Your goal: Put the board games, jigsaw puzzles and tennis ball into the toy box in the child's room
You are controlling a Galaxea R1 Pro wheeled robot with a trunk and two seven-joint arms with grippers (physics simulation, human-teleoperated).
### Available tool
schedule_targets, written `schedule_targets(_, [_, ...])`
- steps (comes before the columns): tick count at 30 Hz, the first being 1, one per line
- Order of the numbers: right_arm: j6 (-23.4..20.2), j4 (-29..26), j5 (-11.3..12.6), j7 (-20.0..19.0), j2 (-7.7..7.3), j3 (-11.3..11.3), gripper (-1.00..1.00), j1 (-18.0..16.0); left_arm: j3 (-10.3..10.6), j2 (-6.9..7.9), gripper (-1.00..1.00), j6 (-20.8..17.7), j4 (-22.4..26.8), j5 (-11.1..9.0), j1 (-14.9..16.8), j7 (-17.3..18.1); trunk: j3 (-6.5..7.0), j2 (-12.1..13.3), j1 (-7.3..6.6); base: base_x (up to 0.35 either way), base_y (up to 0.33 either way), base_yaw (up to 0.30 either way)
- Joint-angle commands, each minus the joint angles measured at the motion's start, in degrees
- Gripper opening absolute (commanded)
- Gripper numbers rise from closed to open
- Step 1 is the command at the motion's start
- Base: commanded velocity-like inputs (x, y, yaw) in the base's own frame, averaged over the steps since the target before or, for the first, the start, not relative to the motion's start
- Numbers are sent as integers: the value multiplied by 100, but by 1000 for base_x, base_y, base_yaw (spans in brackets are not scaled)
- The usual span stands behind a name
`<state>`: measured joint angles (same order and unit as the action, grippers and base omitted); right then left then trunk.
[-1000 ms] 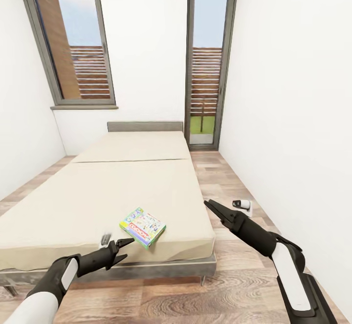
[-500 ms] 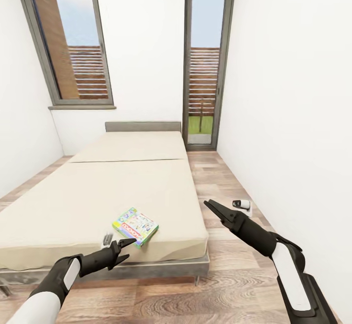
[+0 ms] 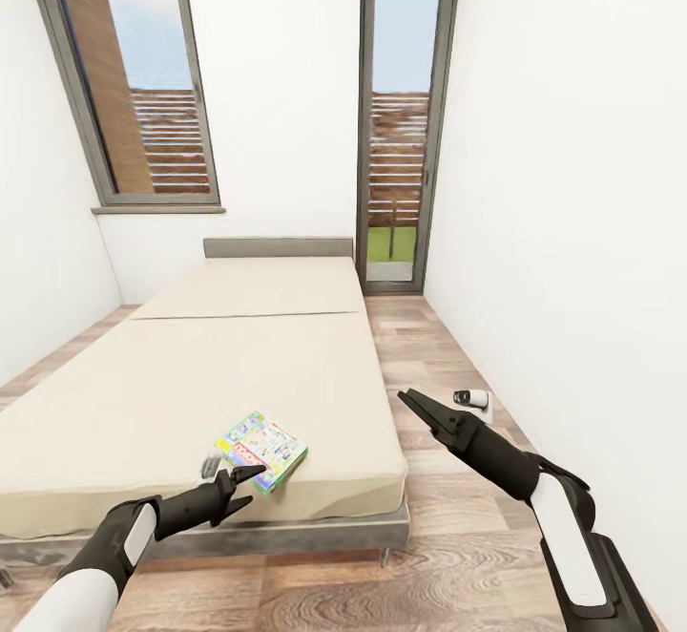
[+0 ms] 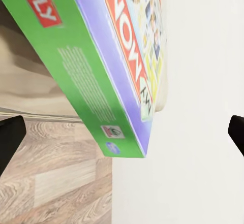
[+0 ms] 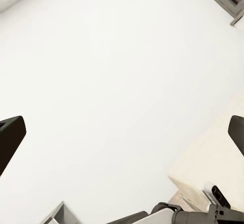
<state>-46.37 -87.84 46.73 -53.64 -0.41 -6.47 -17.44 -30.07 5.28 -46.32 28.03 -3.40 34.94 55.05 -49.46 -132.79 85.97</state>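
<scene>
Board game point(image 3: 260, 450), green-edged and multicolour, lies flat on the beige bed point(image 3: 219, 374) near the mattress's front edge, at about 7 o'clock from the head view's centre. Left gripper point(image 3: 246, 473) sits just at the game's near edge, at roughly 7 o'clock, fingers spread open and holding nothing; whether a fingertip touches the box cannot be told. In the left wrist view the game point(image 4: 101, 56) fills the space ahead, its green side and lettered lid angled across the frame, with the two dark fingertips point(image 4: 10, 137) wide apart at the frame's edges. Right gripper point(image 3: 412, 402) hangs over the wood floor point(image 3: 448, 556) beside the bed, at about 4 o'clock, its jaws appearing close together in the head view; the right wrist view shows its fingertips point(image 5: 10, 135) set apart against the white wall point(image 5: 112, 82), empty. Headboard point(image 3: 278, 247) stands at about 10 o'clock, between a window point(image 3: 134, 88) and a glass door point(image 3: 401, 116).
</scene>
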Motion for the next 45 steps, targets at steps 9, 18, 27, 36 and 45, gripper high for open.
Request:
schedule_targets(9, [-30, 4, 14, -5, 0, -3, 100, 0, -13, -1, 100, -44, -2, -20, 4, -2, -6, -2, -1, 5, 0, 0])
schedule_targets(18, [-30, 3, 11, -3, 7, -3, 100, -2, -14, -1, 100, -44, -1, -20, 4, 2, -6, -2, -1, 56, 0, 0])
schedule_targets(27, [-30, 3, 11, 0, 13, -3, 100, 0, -16, -1, 100, -44, -2, -20, 4, 5, -6, -2, -1, 84, 0, 0])
schedule_targets(36, [-30, 4, 11, 2, 18, -3, 100, -1, -16, -1, 100, -44, -2, -20, 4, 5, -6, -2, -1, 5, 0, 0])
schedule_targets(45, [-30, 2, 11, 2, 22, -3, 100, -1, -16, -1, 100, -44, -1, -20, 4, -1, -6, -2, -1, 0, 0, 0])
